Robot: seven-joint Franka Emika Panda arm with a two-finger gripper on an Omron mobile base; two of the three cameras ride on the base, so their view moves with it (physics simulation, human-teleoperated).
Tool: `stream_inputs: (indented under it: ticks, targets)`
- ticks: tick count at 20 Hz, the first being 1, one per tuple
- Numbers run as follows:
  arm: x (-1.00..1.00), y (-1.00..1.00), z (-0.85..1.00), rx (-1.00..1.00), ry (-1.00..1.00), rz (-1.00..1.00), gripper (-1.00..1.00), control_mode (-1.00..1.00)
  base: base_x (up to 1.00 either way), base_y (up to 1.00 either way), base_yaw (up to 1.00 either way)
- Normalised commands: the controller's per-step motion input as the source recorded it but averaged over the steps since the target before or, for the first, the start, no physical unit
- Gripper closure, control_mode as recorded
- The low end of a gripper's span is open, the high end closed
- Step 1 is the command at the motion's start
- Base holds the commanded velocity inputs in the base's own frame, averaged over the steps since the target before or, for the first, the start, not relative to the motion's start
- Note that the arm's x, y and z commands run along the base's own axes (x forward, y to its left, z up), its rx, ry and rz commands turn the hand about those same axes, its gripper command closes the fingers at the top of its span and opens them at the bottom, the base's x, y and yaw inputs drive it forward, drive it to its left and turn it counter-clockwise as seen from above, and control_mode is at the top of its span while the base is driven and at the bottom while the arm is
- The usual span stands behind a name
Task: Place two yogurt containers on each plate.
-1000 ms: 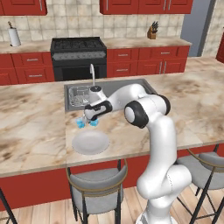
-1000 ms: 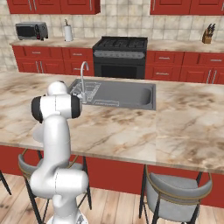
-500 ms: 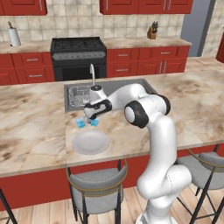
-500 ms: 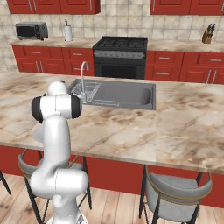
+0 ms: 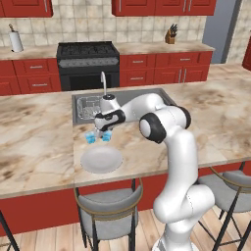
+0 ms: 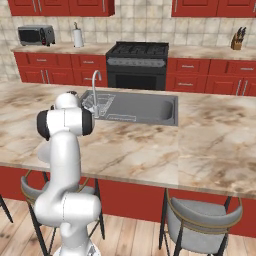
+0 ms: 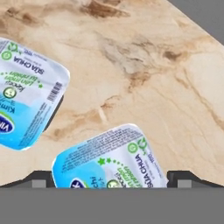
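So the pincer (image 5: 104, 133) is hanging low over the marble worktop (image 5: 39, 142), just on the near side of the sink (image 5: 142, 100), with its jaws spread as wide as they go and nothing gripped between them. In the hand view the two dark fingertips (image 7: 180, 178) sit far apart at the bottom, and one light blue yogurt cup (image 7: 111, 159) lies right between them, foil lid up, not pinched as far as I can tell. A second light blue yogurt cup (image 7: 26, 94) sits beside it, close but not touching, a strip of bare marble between the two.

From the left base view you can see both little blue cups as a pair, one (image 5: 90, 138) to the left and the other (image 5: 105, 137) just right of it, directly under the pincer. They're standing on the worktop itself, not on a plate. Just nearer than them is the plain pale plate (image 5: 101, 160), round and flat, with nothing on it, close to the near edge of the worktop.

Further out: the faucet (image 5: 103, 82) rises left of the middle of the sink. Across the room there's a black stove (image 5: 88, 63) set in red cabinets, a paper towel roll (image 5: 16, 41) far left, and a knife block (image 5: 170, 36) far right. A grey stool (image 5: 109, 215) is tucked under the near edge of the worktop.
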Motion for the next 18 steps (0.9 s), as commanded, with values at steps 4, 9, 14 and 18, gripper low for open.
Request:
stream_inputs:
  ticks: [4, 9, 14, 18]
  targets:
    - [0.0, 0.0, -0.3, -0.02, 0.0, 0.05, -1.0, -1.0, 0.0, 0.0, 0.0]
    - [0.0, 0.0, -0.34, -0.02, 0.0, 0.05, 1.0, -1.0, 0.0, 0.0, 0.0]
    - [-0.01, 0.0, 0.0, 0.0, 0.0, 0.0, 1.0, -1.0, 0.0, 0.0, 0.0]
    - [-0.39, 0.0, 0.08, 0.01, -0.04, -0.01, 1.0, -1.0, 0.0, 0.0, 0.0]
